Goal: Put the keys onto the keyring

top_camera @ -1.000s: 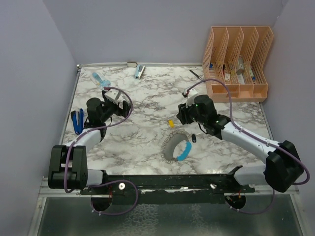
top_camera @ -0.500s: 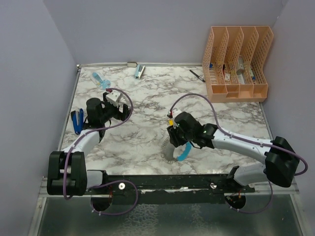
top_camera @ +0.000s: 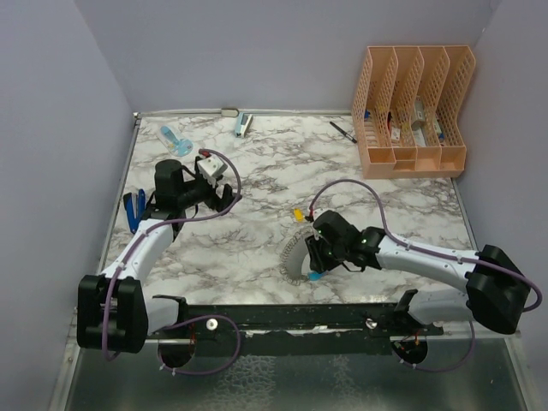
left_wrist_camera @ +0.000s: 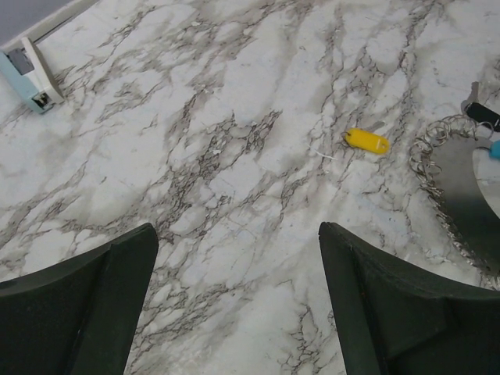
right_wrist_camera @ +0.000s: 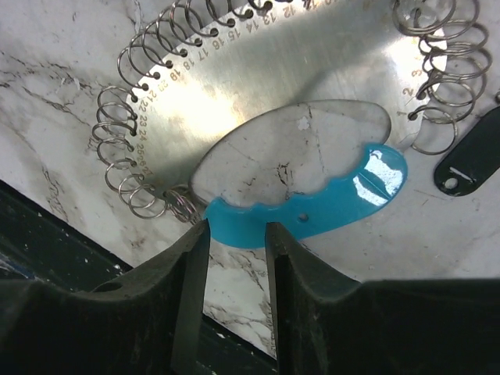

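The keyring [top_camera: 294, 254] lies on the marble near the front middle, a gray toothed loop with a light-blue section [right_wrist_camera: 328, 205]. The yellow key [top_camera: 298, 215] lies just beyond it and also shows in the left wrist view [left_wrist_camera: 366, 141]. The black key [right_wrist_camera: 471, 161] lies beside the loop's right end. My right gripper [top_camera: 313, 264] hangs low over the loop. Its jaws stand narrowly apart, with their tips at the left end of the blue section [right_wrist_camera: 237, 234]. My left gripper [top_camera: 224, 197] is open and empty over bare marble [left_wrist_camera: 238, 258], left of the yellow key.
An orange file organizer [top_camera: 413, 111] stands at the back right with a black pen [top_camera: 343, 131] beside it. A blue-handled tool [top_camera: 134, 211] lies at the left edge. A stapler [top_camera: 243, 125] and a small light-blue item [top_camera: 174, 139] lie at the back.
My right gripper moved from near the middle of the table, past the yellow key, down to the near side of the keyring. My left gripper reached further right.
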`<state>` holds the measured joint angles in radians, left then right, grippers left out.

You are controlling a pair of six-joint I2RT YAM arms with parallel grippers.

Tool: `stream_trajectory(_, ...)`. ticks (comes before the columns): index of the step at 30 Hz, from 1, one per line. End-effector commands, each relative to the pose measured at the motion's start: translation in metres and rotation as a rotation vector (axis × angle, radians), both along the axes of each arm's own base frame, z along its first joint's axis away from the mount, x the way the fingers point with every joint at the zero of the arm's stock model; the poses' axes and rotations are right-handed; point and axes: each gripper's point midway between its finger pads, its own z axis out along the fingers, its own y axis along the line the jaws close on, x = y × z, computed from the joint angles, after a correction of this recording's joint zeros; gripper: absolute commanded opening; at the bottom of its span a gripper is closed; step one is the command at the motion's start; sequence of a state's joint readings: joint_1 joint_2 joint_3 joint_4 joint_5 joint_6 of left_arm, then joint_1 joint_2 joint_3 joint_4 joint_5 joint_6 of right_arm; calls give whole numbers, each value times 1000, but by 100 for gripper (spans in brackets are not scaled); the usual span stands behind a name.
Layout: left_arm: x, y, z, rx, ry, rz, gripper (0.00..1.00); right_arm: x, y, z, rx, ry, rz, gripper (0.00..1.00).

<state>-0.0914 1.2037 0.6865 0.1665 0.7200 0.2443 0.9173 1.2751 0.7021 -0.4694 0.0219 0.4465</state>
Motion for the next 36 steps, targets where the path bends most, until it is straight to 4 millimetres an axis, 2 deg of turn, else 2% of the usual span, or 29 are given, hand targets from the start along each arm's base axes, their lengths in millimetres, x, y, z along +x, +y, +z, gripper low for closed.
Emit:
stream_trajectory(1,-16,-12,12,16,6,-88,87,-11,11,-1,84,38,2,35)
stream_trajectory(14,-20,-16,18,30,-4,-100,87,-19,24,-2,181,48,43,31)
stream_trajectory(36,-20,-18,16,37,-7,-105,87,-26,22,-27,160,91,50,24)
